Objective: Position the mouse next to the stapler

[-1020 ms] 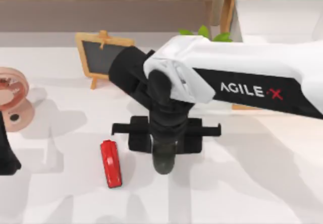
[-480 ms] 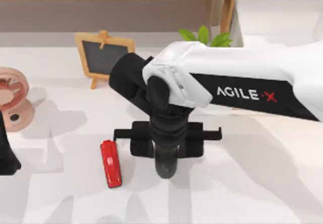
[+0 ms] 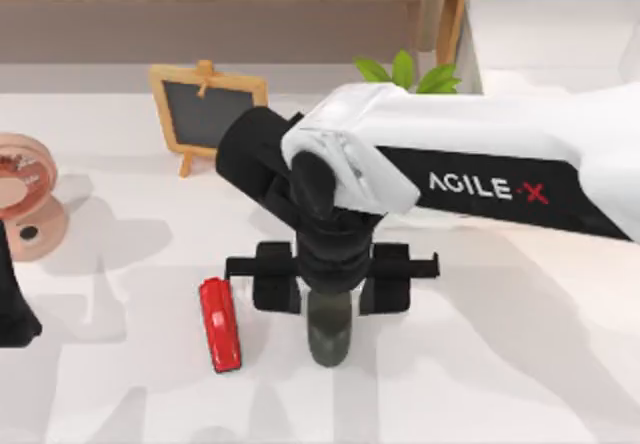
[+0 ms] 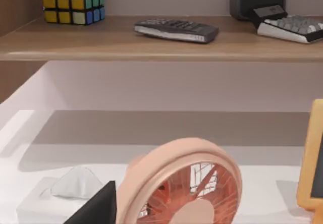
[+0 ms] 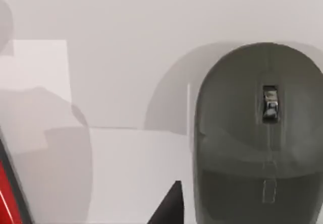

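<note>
The right gripper [image 3: 329, 309] hangs right over the mouse [image 3: 329, 336] at the middle of the bench [image 3: 480, 364], pointing straight down from the white AgileX arm that reaches in from the right side. Its black cross-body spreads wide above the mouse, but whether the fingers are clamped on the mouse or spread off it, I cannot tell from here. The wrist camera looks down on the mouse [image 5: 257, 133], dark grey and rounded, scroll wheel [image 5: 270, 103] plain to see, sitting on the white surface with its shadow pooled beside it. Just to the left of the mouse lies the stapler [image 3: 219, 324], glossy red and narrow, its length running roughly the same way as the mouse, near it with a strip of bare bench between them; a sliver of its red edge [image 5: 10, 193] creeps into the wrist view. Further back, a little chalkboard [image 3: 207, 112] on a wooden easel stands behind the arm, green leaves [image 3: 405, 69] poke up beyond it, and a pink fan [image 3: 25, 194] sits at the far left. The left gripper [image 3: 12, 309] is parked at the left edge, its state impossible to judge, looking past the fan [image 4: 181, 183] at a shelf [image 4: 151, 42] with a colour cube [image 4: 73, 2].
</note>
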Robot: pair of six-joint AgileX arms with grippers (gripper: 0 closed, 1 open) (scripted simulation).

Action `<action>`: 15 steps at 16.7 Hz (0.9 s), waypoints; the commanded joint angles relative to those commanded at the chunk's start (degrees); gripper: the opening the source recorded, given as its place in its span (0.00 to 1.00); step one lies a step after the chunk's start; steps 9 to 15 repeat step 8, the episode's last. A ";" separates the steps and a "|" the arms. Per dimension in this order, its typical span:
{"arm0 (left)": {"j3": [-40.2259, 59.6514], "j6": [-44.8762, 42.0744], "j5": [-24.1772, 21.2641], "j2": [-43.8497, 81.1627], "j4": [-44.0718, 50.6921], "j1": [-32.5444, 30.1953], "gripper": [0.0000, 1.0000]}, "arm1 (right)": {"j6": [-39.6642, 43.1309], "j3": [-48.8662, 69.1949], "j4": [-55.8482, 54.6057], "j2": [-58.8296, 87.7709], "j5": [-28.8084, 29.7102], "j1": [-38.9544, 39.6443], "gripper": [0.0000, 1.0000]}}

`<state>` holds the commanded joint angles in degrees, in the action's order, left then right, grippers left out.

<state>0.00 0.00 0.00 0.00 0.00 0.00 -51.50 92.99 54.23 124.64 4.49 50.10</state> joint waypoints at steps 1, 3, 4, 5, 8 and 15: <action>0.00 0.00 0.00 0.00 0.00 0.00 1.00 | 0.00 0.00 0.00 0.00 0.00 0.00 0.90; 0.00 0.00 0.00 0.00 0.00 0.00 1.00 | 0.00 0.00 0.00 0.00 0.00 0.00 1.00; 0.00 0.00 0.00 0.00 0.00 0.00 1.00 | 0.00 0.00 0.00 0.00 0.00 0.00 1.00; 0.00 0.00 0.00 0.00 0.00 0.00 1.00 | 0.00 0.00 0.00 0.00 0.00 0.00 1.00; 0.00 0.00 0.00 0.00 0.00 0.00 1.00 | 0.00 0.00 0.00 0.00 0.00 0.00 1.00; 0.00 0.00 0.00 0.00 0.00 0.00 1.00 | 0.00 0.00 0.00 0.00 0.00 0.00 1.00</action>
